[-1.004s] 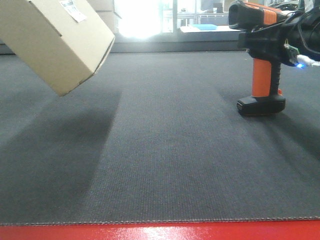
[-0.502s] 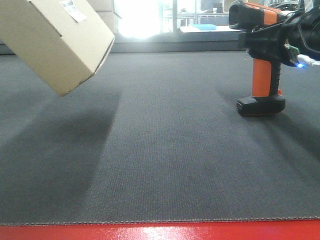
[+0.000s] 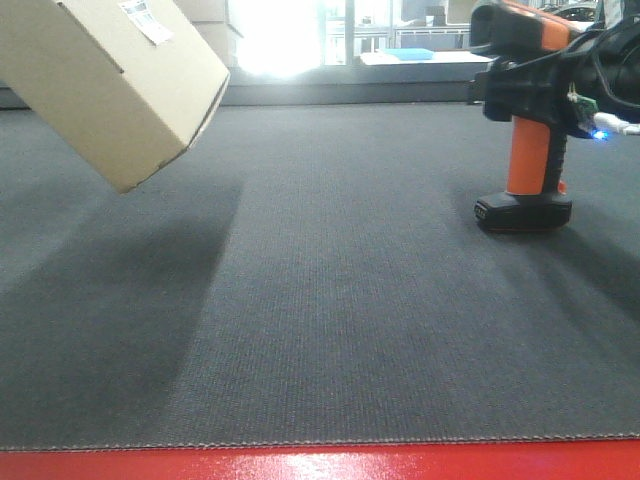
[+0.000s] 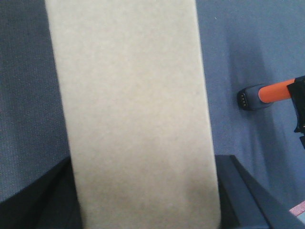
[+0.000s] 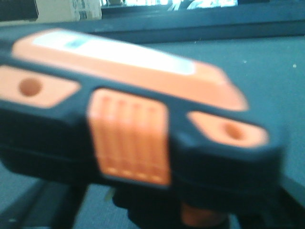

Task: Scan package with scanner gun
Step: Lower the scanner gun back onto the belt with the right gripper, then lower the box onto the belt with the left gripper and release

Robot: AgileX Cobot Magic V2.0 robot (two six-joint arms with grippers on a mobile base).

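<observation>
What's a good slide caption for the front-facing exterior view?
Tilted tan package raised over the dark mat at left; orange-and-black scanner gun with its foot on the mat at right.

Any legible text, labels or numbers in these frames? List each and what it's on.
No text is readable in any view.
Barcode sticker on the package: printed, but too small to read.
Pale label on top of the scanner gun: blurred, unreadable.

Package point(image 4: 133, 109) up close, scanner gun point(image 4: 264, 94) beyond
</observation>
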